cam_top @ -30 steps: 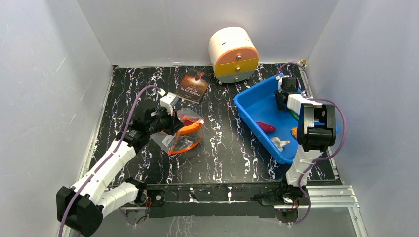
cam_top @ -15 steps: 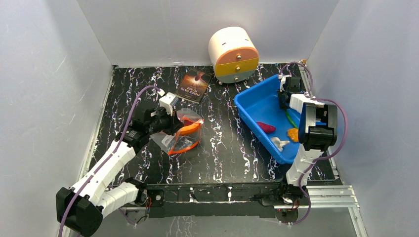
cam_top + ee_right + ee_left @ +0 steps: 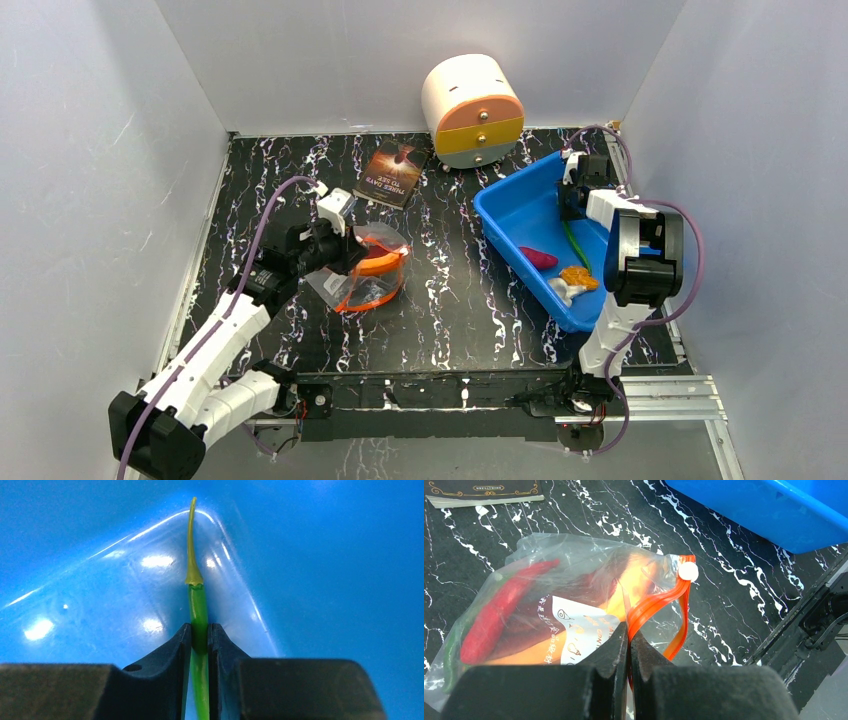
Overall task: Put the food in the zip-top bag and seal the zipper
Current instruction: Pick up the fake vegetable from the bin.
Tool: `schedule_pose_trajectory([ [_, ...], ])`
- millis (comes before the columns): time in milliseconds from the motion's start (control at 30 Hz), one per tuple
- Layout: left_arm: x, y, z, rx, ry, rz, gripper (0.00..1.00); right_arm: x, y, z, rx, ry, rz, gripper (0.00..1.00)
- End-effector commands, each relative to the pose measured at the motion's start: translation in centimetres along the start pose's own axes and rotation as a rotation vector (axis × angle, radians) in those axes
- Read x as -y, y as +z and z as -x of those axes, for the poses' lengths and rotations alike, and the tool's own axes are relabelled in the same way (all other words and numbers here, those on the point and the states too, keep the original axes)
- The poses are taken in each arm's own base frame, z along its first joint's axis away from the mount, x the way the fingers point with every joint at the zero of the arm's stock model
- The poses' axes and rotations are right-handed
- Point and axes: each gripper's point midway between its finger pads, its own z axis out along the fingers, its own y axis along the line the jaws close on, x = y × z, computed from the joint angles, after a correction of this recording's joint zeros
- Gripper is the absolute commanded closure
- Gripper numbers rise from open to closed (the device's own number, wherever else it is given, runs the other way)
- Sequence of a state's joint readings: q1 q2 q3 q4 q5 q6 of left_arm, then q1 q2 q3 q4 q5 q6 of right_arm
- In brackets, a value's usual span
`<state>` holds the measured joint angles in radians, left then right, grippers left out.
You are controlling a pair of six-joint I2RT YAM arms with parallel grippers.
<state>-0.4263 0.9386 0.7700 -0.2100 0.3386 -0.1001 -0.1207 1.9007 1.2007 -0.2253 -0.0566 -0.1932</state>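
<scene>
The clear zip-top bag (image 3: 352,283) lies left of centre on the table. In the left wrist view the bag (image 3: 574,560) holds a red chili (image 3: 499,612) and an orange-brown slice (image 3: 636,582). My left gripper (image 3: 350,255) (image 3: 629,630) is shut on the red-orange zipper strip (image 3: 659,602), whose mouth loops open. My right gripper (image 3: 572,205) (image 3: 200,635) is inside the blue tray (image 3: 510,200), shut on the thin green stick (image 3: 575,243) (image 3: 198,605). A magenta piece (image 3: 538,258), a white lump (image 3: 558,290) and orange bits (image 3: 577,277) lie in the tray.
A dark paperback book (image 3: 393,172) lies behind the bag and shows in the left wrist view (image 3: 484,490). A round white and orange drawer box (image 3: 472,110) stands at the back. The blue tray's wall (image 3: 774,510) is to the bag's right. White walls enclose the table.
The green stick has swung left in the tray with my right gripper shut on it. The orange bits have moved left, beside the white lump. My left gripper has shifted slightly with the zipper.
</scene>
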Motion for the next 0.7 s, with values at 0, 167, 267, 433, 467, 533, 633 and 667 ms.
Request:
schedule_pose_trajectory([
  [0,0.2,-0.3,1.3,0.052,0.023,-0.006,1.0,-0.4,-2.7,1.9,0.063,0.044,0.017,1.0],
  [167,-0.2,-0.2,1.1,0.041,0.023,0.011,1.0,-0.8,-5.4,3.3,0.137,0.076,0.027,1.0],
  [267,-0.3,-0.2,1.3,0.054,0.027,0.016,1.0,-1.7,-7.2,4.4,0.198,0.074,0.057,1.0],
  [433,-0.6,-0.1,1.2,0.05,0.028,0.03,1.0,-1.7,-11.0,6.5,0.289,0.009,-0.029,1.0],
  [467,-0.6,-0.1,1.2,0.052,0.029,0.032,1.0,-1.9,-11.9,7.1,0.314,0.003,-0.033,1.0],
  [533,-0.7,0.0,1.2,0.049,0.028,0.035,1.0,-2.3,-13.8,8.6,0.375,-0.001,-0.031,1.0],
  [633,-0.6,0.2,0.9,0.034,0.02,0.027,1.0,-3.6,-16.6,10.9,0.471,-0.011,-0.007,1.0],
  [667,-0.6,0.3,0.9,0.032,0.019,0.025,1.0,-3.9,-17.5,11.6,0.496,-0.015,0.003,1.0],
])
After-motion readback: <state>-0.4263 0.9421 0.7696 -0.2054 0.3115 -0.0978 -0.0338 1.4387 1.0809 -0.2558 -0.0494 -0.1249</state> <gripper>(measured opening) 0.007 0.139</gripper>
